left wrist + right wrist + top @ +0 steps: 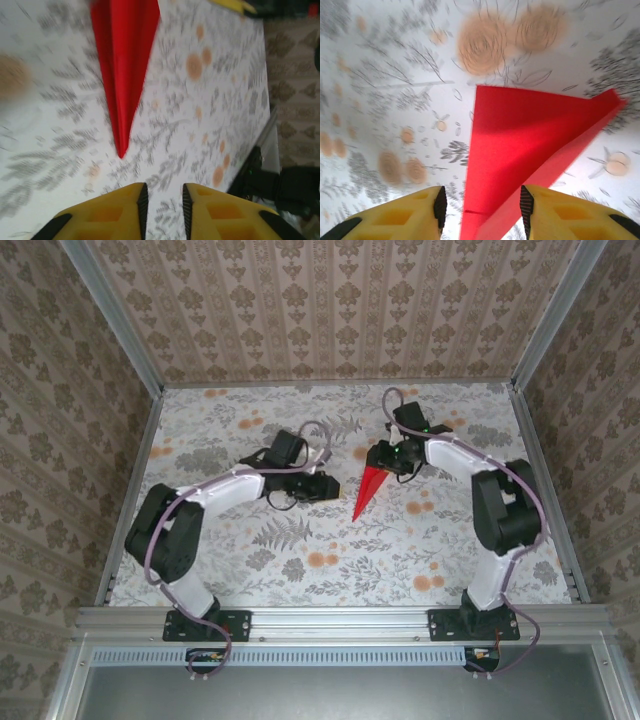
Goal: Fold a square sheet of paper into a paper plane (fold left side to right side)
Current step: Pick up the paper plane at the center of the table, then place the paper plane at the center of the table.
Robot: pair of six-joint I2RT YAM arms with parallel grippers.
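Red paper plane (368, 492) flat on the flowered table (250, 570), tip pointing near-left, broad end under the right gripper (387, 461); left gripper (327, 486) just beside it, clear of the paper.

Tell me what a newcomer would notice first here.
The bright red paper plane, a narrow pointed dart, lies mid-table on the flower-printed table. The right hand hangs open at its wide end. The left hand faces its tip, open and empty.
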